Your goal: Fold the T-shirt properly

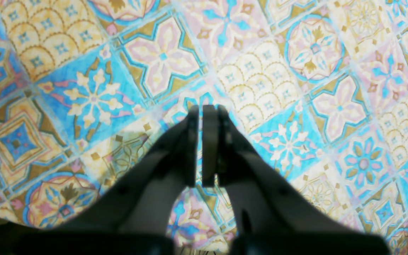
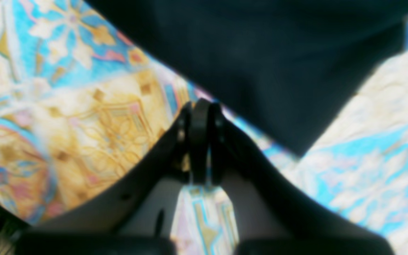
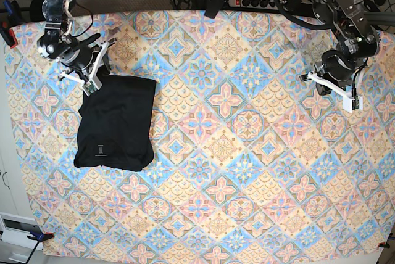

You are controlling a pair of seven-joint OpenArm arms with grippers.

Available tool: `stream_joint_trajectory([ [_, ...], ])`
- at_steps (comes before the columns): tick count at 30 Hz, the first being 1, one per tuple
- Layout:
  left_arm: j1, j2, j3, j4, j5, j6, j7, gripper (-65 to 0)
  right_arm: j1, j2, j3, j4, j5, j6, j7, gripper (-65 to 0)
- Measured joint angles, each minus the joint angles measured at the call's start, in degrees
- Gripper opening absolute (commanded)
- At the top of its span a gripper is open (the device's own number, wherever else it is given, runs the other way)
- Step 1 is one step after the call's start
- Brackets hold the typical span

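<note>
- On the patterned tablecloth [image 3: 247, 153], the T-shirt [image 3: 116, 122] lies folded into a compact rectangle, label mark showing.
- Right gripper [image 3: 92, 85] hovers just beside the shirt's far corner, fingers closed, empty; probably finished.
- Left gripper [image 3: 336, 88] hangs well apart from the shirt, closed, empty.

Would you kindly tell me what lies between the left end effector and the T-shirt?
Only bare patterned tablecloth; the base view shows nothing on that stretch between the left end effector and the folded T-shirt.

Black T-shirt [image 3: 116, 122]; blue, yellow, pink tile-patterned tablecloth [image 3: 247, 153]
</note>
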Motion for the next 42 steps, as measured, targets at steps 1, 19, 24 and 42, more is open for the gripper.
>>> stream_joint_trajectory([
  [1, 0.0, 0.0, 0.0, 0.0, 0.0, 0.0, 0.0, -63.0, 0.9, 0.1, 0.0, -1.4, -0.9, 0.0, -0.3, -65.0],
  [19, 0.3, 0.0, -0.1, 0.0, -0.1, 0.0, 0.0, -63.0, 8.9, 0.7, 1.5, -9.8, -0.3, -0.2, 4.0, -65.0],
  [24, 1.7, -1.5, 0.0, 0.0, -0.7, -0.3, 0.0, -63.1, 4.6, 1.1, 5.8, -3.5, -0.8, -0.7, 3.2, -65.0],
  [42, 31.8, -15.9, -8.3, 3.7, -21.5, -0.4, -0.4, -63.4, -22.4, -1.7, 23.4, 17.4, 0.0, -0.3, -1.0, -65.0],
])
